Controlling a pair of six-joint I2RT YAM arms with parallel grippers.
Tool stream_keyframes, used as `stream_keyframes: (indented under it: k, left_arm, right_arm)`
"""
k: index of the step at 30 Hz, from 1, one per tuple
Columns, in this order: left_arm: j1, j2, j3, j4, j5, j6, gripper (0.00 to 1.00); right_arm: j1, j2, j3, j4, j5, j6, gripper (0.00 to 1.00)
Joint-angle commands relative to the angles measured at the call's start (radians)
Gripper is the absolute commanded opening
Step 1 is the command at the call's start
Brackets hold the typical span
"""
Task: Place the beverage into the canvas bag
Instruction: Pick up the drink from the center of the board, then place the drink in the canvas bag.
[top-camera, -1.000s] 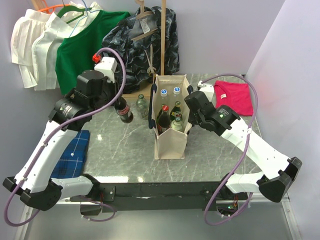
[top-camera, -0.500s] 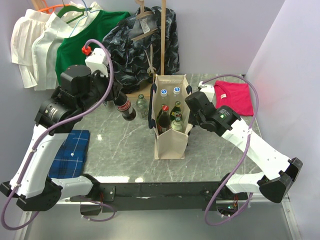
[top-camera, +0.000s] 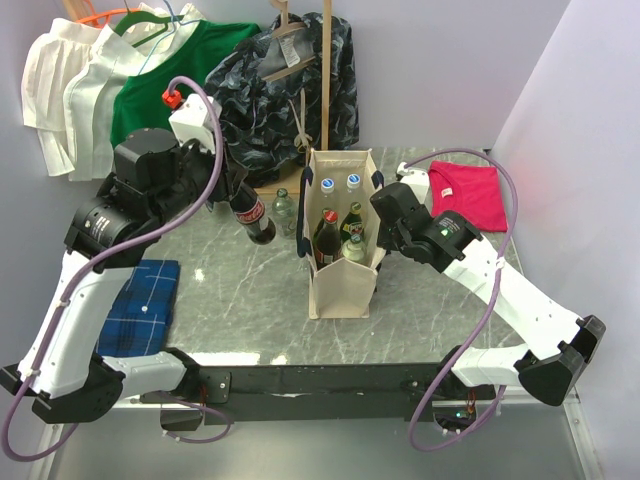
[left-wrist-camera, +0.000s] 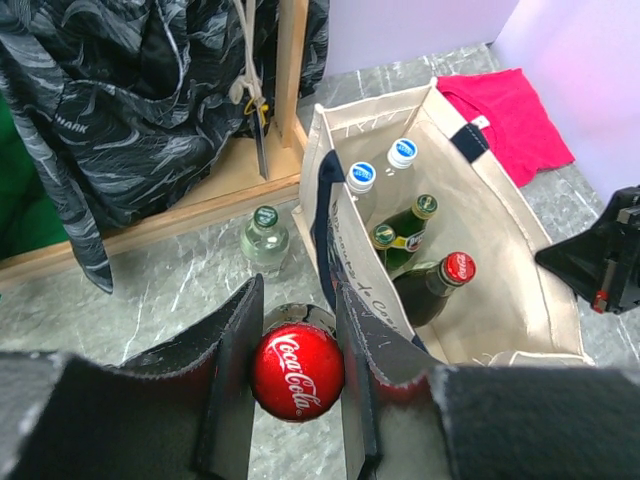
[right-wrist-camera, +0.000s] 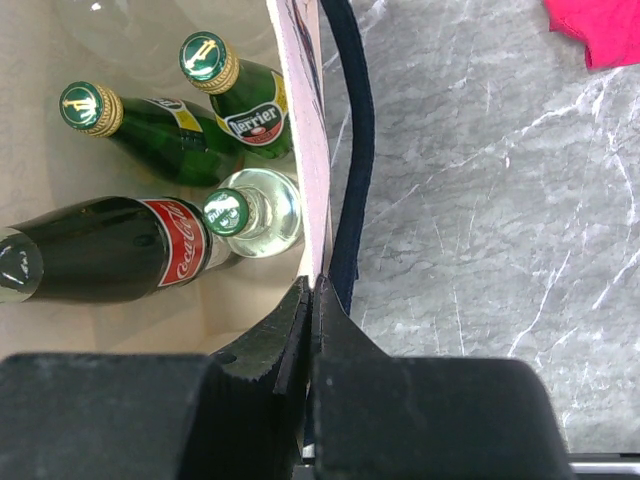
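Step in hand: we judged it the carry of a Coca-Cola bottle (top-camera: 250, 214) across to the canvas bag (top-camera: 341, 288), drop-in not yet begun.
Left gripper (left-wrist-camera: 292, 352): we found it clamped on the Coke bottle's neck just under the red cap, jaws narrowed to the glass, bottle hanging clear of the marble table (top-camera: 250, 300) toward its back-left part.
Right gripper (right-wrist-camera: 311, 300): we noted it pinched shut on the bag's right wall at the rim, beside the navy handle (right-wrist-camera: 352, 150), holding the mouth spread.
Bag: it stood upright near the table's centre, just right of the held bottle; six bottles inside by our count, two white-capped ones at the back, two green Perrier bottles (right-wrist-camera: 235, 100), one dark Coke bottle leaning, one clear green-capped bottle.
Free slot: we reckoned the near end of the bag looked the least crowded; the floor there was partly hidden from us.
Stray bottle: a clear green-capped bottle (left-wrist-camera: 264, 236) stood outside the bag near the table's back edge, close by the bag's left wall.
Doing it well: we would lift until the base clears the rim, cross over the left wall, keep the bottle vertical, and lower into the gap without knocking necks.
Risk: the left wall could fold inward if brushed.
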Motion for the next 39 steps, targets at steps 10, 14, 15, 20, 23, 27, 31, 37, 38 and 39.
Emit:
stream_keyframes:
  k: [10,14,15,20,23,27,31,37,38,39]
  left_arm:
    - [0.003,-0.039,0.129,0.254,0.140,0.010,0.01]
    - [0.003,-0.028,0.159,0.264,0.166,0.004,0.01]
    - [0.003,-0.020,0.172,0.265,0.176,0.001,0.01]
    - [0.003,0.000,0.198,0.287,0.217,-0.016,0.01]
    - [0.003,0.006,0.202,0.308,0.249,-0.031,0.01]
    - [0.003,0.023,0.202,0.333,0.308,-0.056,0.01]
    - [0.001,0.036,0.203,0.354,0.349,-0.076,0.01]
    - [0.001,0.055,0.208,0.376,0.407,-0.106,0.01]
    - [0.001,0.058,0.206,0.383,0.420,-0.111,0.01]
    - [0.001,0.059,0.205,0.391,0.427,-0.119,0.01]
  right_arm:
    - [-0.005,-0.009,0.060,0.009,0.042,-0.009,0.00]
    - [-0.005,0.001,0.062,0.010,0.041,-0.008,0.00]
    - [-0.005,0.001,0.059,0.010,0.038,-0.005,0.00]
    - [-0.005,0.001,0.046,0.018,0.039,-0.005,0.00]
    - [-0.006,-0.006,0.037,0.021,0.039,-0.003,0.00]
    - [-0.005,-0.016,0.023,0.028,0.039,0.001,0.00]
    - [-0.005,-0.021,0.011,0.033,0.044,0.003,0.00]
    - [-0.005,-0.027,0.003,0.041,0.041,0.004,0.00]
    - [-0.005,-0.027,0.002,0.041,0.042,0.004,0.00]
    - [-0.006,-0.029,0.000,0.042,0.041,0.003,0.00]
